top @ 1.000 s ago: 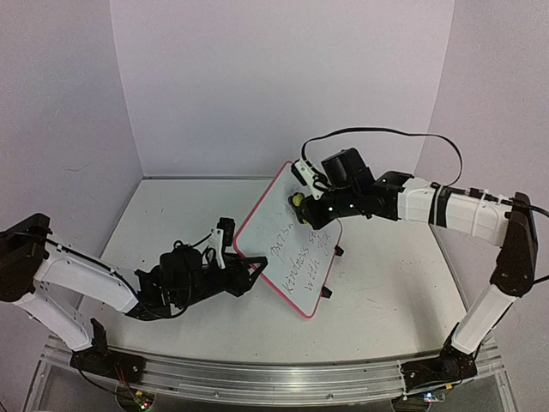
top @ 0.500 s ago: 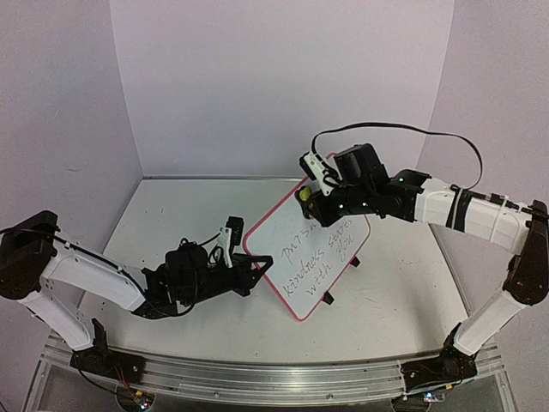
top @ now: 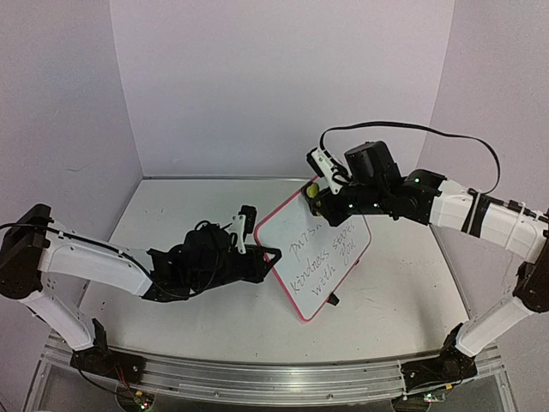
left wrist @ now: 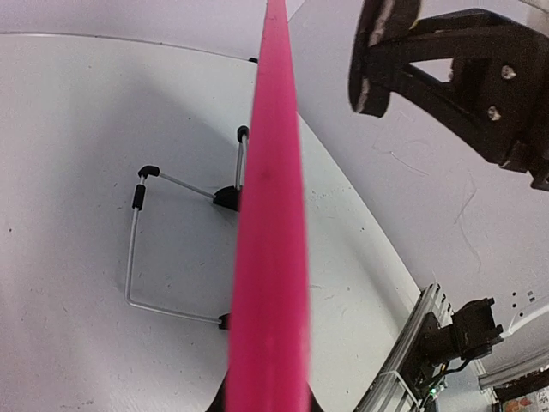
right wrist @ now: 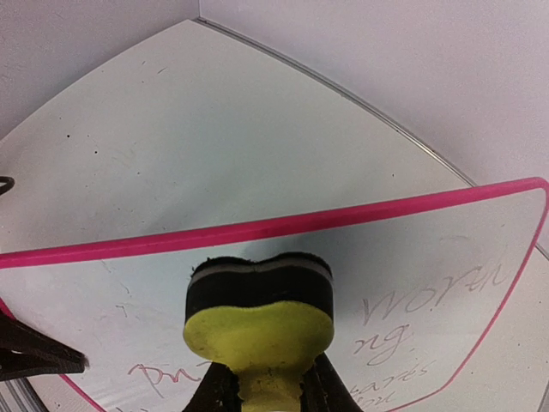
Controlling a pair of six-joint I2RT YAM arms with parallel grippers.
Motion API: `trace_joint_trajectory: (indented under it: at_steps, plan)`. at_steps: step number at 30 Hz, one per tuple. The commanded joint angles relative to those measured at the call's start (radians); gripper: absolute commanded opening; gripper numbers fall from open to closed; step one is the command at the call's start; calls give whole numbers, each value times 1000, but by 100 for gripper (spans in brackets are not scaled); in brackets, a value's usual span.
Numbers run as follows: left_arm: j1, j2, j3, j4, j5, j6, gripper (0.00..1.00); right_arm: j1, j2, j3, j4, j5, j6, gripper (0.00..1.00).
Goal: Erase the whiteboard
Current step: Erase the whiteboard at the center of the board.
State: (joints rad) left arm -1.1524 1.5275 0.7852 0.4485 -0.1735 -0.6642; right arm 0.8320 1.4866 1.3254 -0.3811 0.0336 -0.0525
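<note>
The whiteboard (top: 330, 257) has a pink frame and stands tilted in the middle of the table. Handwritten lines cover its lower half. My left gripper (top: 268, 257) is shut on its left edge. In the left wrist view the pink frame (left wrist: 270, 215) runs edge-on up from the gripper (left wrist: 268, 400). My right gripper (top: 319, 194) is shut on a small yellow-and-black eraser block (top: 314, 190) at the board's top corner. In the right wrist view the gripper (right wrist: 262, 388) holds the block (right wrist: 257, 305), whose black face is against the board (right wrist: 446, 257) just under the frame.
The board's wire stand (left wrist: 133, 249) with black feet rests on the white table (top: 171, 215) behind the board. Purple walls close in the back and sides. An aluminium rail (top: 257, 378) runs along the near edge. The right arm's black gripper shows in the left wrist view (left wrist: 446, 77).
The left gripper has shifted the whiteboard to the right. The right gripper has moved right and slightly up with the eraser block, keeping it at the board's top corner.
</note>
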Motion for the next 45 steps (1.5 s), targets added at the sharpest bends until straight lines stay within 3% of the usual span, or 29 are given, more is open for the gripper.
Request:
trace_joint_trajectory:
  at_steps: [1,8,19,24,37,45]
  plan:
    - [-2,-22,14,-169,-139,-90,0,7,-54,-11,2,35,-1,0]
    - [-57,-52,-81,12,-220,-42,0,7,-56,-33,6,41,1,0]
    - [-255,34,-119,234,-522,158,0,7,-71,-59,24,50,18,0]
    - [-271,-16,-151,290,-584,163,0,6,-106,-74,28,68,32,0]
    - [-271,-12,-65,196,-650,115,0,6,-211,-115,30,163,117,0]
    - [-269,71,69,40,-585,95,0,7,-269,-132,16,186,137,0]
